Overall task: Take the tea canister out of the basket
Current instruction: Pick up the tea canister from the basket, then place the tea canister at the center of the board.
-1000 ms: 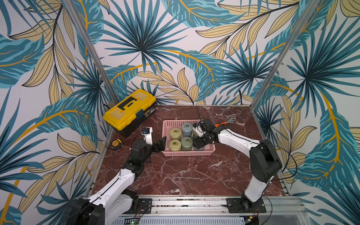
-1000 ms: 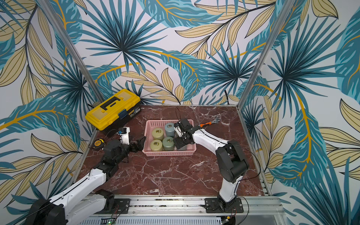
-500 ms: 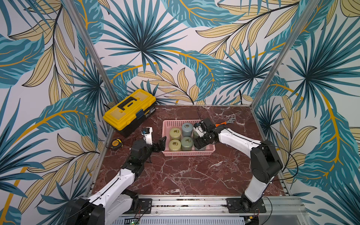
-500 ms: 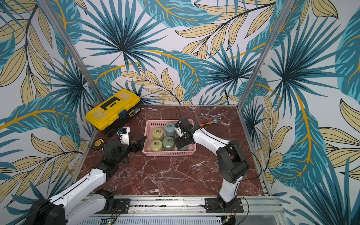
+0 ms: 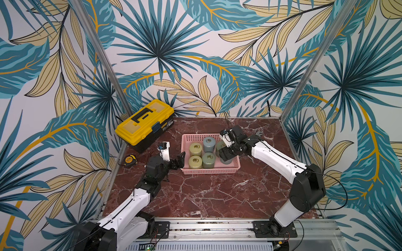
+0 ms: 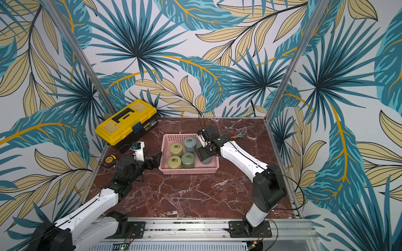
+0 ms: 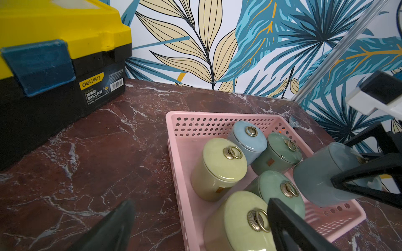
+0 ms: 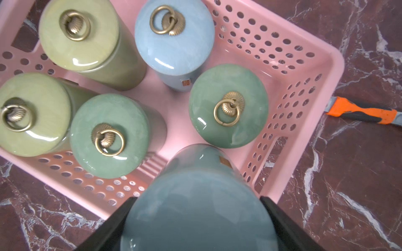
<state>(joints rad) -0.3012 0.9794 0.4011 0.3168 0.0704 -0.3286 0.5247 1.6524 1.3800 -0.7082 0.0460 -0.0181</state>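
Right gripper [image 8: 196,219] has its fingers [image 8: 280,219] clamped on either side of the grey-blue tea canister [image 7: 319,178], held tilted over the near right corner of the pink basket [image 5: 208,171]. Five other canisters [image 8: 228,106] stand inside, left and far of it. Left gripper [image 5: 178,162] sits low just left of the basket, fingers spread wide, holding nothing. Yellow toolbox [image 5: 144,121] sits far left on the surface [image 5: 206,195].
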